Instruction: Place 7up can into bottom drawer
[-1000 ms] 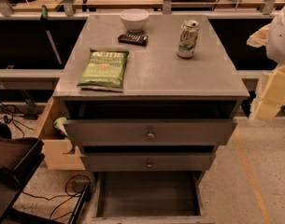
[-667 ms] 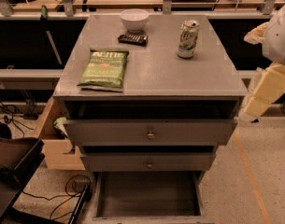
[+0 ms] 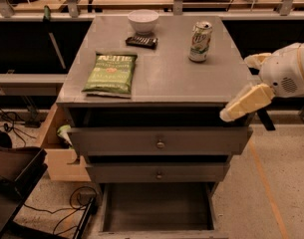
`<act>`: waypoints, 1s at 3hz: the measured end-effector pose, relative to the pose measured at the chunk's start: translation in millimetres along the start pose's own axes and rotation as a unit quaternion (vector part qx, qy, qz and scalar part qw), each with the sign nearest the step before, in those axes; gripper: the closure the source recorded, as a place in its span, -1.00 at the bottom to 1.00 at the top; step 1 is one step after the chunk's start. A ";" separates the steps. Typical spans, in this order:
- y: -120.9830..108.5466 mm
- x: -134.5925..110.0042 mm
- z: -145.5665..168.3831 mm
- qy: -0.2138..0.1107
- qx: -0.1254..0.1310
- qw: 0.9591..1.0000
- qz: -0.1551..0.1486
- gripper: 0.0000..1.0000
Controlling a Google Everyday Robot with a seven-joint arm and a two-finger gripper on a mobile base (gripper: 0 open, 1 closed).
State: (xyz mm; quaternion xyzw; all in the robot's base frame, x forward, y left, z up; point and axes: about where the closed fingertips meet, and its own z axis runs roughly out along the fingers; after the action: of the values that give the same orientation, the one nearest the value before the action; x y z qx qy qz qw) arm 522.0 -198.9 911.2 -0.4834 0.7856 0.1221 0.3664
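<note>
The 7up can [image 3: 200, 41] stands upright on the grey cabinet top [image 3: 166, 73], towards its back right. My gripper [image 3: 237, 87] hangs at the cabinet's right edge, in front of and to the right of the can and clear of it. Its cream fingers [image 3: 246, 102] are spread apart and hold nothing. The bottom drawer [image 3: 156, 208] is pulled out at floor level, and its flat grey floor is bare. The two knobbed drawers above it are only slightly out.
A green chip bag [image 3: 110, 72] lies on the left of the top. A white bowl [image 3: 143, 20] and a dark flat object [image 3: 141, 41] sit at the back. A wooden box [image 3: 57, 148] stands left of the cabinet, with cables on the floor [image 3: 76, 198].
My gripper has moved left and a little forward, from beside the cabinet to its right front corner. The can and drawers have not moved.
</note>
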 end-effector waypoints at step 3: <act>-76.8 -69.5 44.3 -0.276 0.092 0.956 0.046 -1.00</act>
State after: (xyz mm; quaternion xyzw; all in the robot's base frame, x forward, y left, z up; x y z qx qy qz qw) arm 625.8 -166.9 940.7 -0.3585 0.6827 0.1951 0.6061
